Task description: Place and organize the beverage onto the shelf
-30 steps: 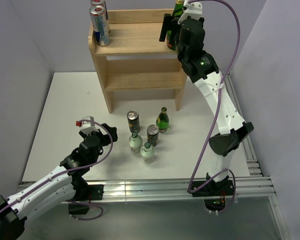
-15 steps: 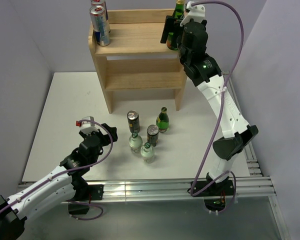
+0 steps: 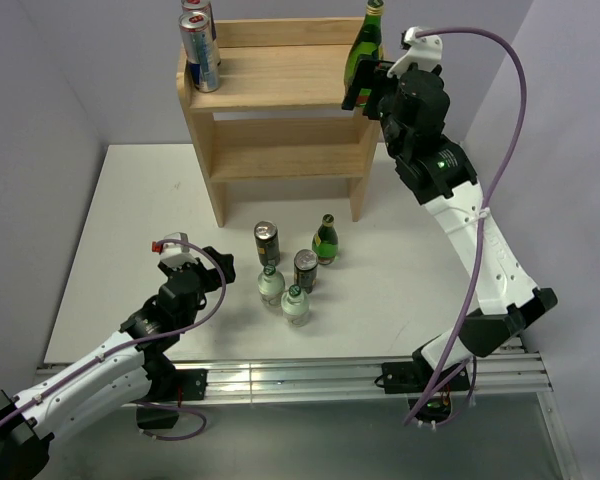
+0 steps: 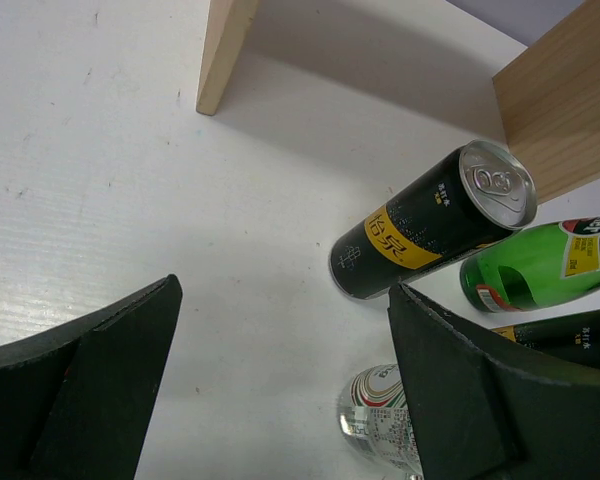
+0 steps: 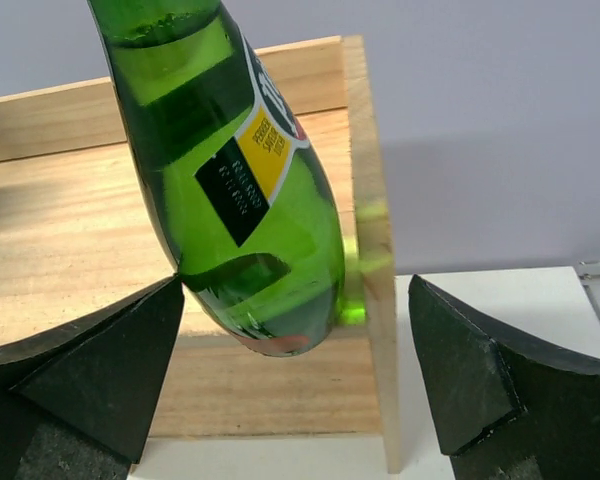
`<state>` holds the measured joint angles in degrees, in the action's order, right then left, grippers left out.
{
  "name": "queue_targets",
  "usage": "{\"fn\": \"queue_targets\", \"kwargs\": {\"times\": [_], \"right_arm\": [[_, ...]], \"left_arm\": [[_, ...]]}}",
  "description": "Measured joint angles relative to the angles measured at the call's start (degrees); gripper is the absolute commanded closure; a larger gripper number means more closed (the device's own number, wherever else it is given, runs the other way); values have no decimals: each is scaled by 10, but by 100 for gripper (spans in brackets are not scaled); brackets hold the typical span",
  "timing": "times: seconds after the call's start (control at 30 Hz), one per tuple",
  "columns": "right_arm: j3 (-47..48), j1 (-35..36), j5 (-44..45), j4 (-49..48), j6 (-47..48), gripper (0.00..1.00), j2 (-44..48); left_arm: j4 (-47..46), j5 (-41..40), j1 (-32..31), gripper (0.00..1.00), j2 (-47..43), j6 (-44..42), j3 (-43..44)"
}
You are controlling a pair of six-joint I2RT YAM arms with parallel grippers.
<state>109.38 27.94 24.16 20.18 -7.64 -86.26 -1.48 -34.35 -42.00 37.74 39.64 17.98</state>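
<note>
The shelf (image 3: 270,88) stands at the far side of the table. On its top tier, right end, a green bottle (image 3: 366,48) stands. The R gripper (image 5: 296,290) is just beside the bottle, fingers wide apart, holding nothing. Two cans (image 3: 199,45) are at the left end. The L gripper (image 4: 285,290), also wide open & empty, hangs in front of the shelf, near a black can (image 4: 430,225).
</note>
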Motion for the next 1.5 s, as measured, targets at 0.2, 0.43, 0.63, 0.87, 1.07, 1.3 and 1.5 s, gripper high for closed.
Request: {"fn": "queue_targets", "kwargs": {"times": [0.2,0.43,0.63,0.87,1.07,1.3,1.5], "right_arm": [[-15,-2,15,-3,0,0,13],[-27,-2,16,-23,5,2,10],[-16,-1,19,-51,15,8,-20],[40,-1,53,-57,41,10,-74],[66,-3,64,-58,44,0,-98],[47,-5,50,-67,43,0,-87],[19,-6,31,-68,43,0,-67]], "left_arm": [[0,0,0,9,0,0,0],[0,0,0,9,-8,0,0],[0,0,0,9,-9,0,0],[0,0,0,8,-9,0,0],[0,0,0,8,-9,0,0],[0,0,0,8,-9,0,0],[0,0,0,8,-9,0,0]]}}
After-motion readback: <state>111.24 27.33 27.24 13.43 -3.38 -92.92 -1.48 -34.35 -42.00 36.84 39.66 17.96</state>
